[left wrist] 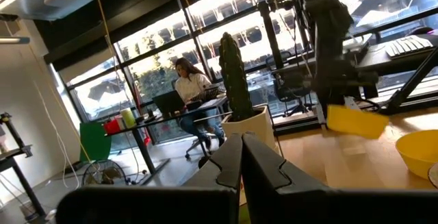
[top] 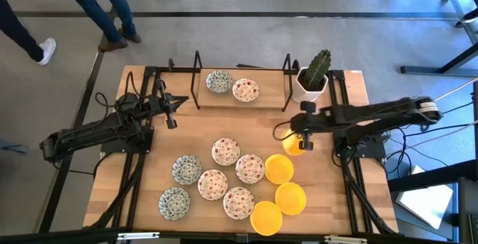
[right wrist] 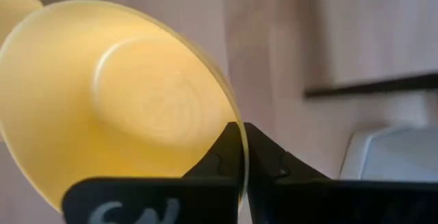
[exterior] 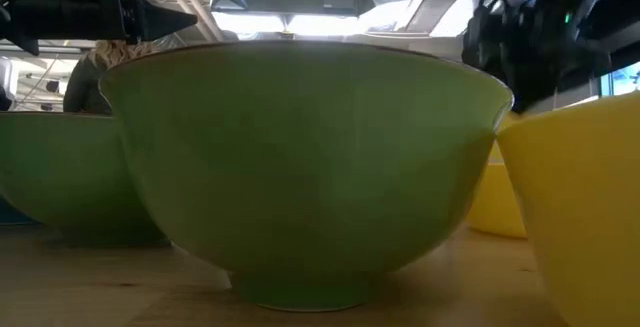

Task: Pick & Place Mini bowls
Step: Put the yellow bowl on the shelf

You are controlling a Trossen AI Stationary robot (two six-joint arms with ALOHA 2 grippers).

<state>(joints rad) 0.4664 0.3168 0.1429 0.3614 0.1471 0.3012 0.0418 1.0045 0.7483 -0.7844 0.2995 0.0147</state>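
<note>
Table (top: 149, 110): bowl cluster at 6 o'clock, two bowls (top: 231, 86) at 12. Cactus pot (top: 310, 86) at 1. Right gripper (top: 302, 141) at 3, pinching yellow bowl (right wrist: 116, 94) rim. Left gripper (top: 173, 110) at 10, fingers together, empty.

- Yellow mini bowls (top: 279, 169) — four: three on the tabletop (top: 149, 207) and one held in the right pincer (top: 302, 142).
- Red-speckled white mini bowls (top: 225, 151) — five.
- Green-blue patterned white mini bowls (top: 187, 169) — three.
- Cactus pot (top: 310, 84) — one.
- Robot arms — two.
</note>
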